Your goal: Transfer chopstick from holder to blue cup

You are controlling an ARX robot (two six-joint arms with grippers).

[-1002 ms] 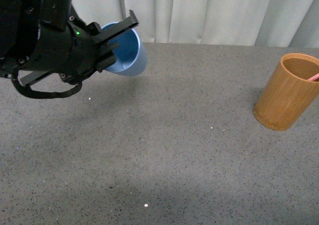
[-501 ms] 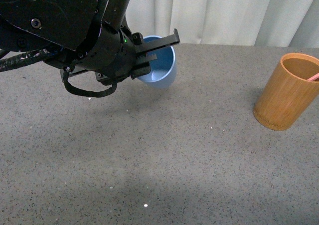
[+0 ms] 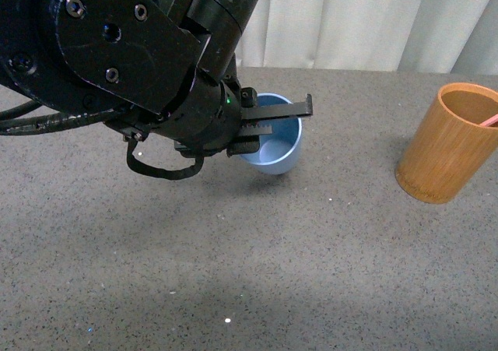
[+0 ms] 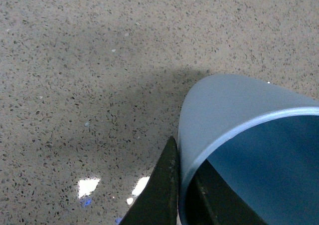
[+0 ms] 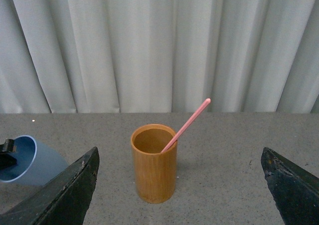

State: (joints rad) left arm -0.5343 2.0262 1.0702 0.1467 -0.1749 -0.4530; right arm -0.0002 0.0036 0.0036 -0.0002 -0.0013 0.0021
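My left gripper [image 3: 286,121] has the blue cup [image 3: 278,153] pinched by its rim, tilted, probably lifted, I guess to get it nearer the holder [image 5: 154,171]. The chopstick [image 5: 186,124] leans in the holder, with the right gripper [image 5: 179,152] gaping wide.

Pink chopstick [image 5: 187,125] is leaning in the holder [image 5: 154,170]
The blue cup [image 3: 282,156] is tilting, well apart from the upright bamboo holder.

My right gripper [image 5: 179,152] has its fingers [image 5: 70,190] spread wide. Between them, further off, the holder [image 5: 154,167] stands upright on the grey table [image 5: 219,185] w/ the chopstick [image 5: 188,123] leaning inside, its end above the rim. The blue cup [image 5: 30,157] is tilted, well apart from the holder. White curtain [image 5: 99,45] behind.
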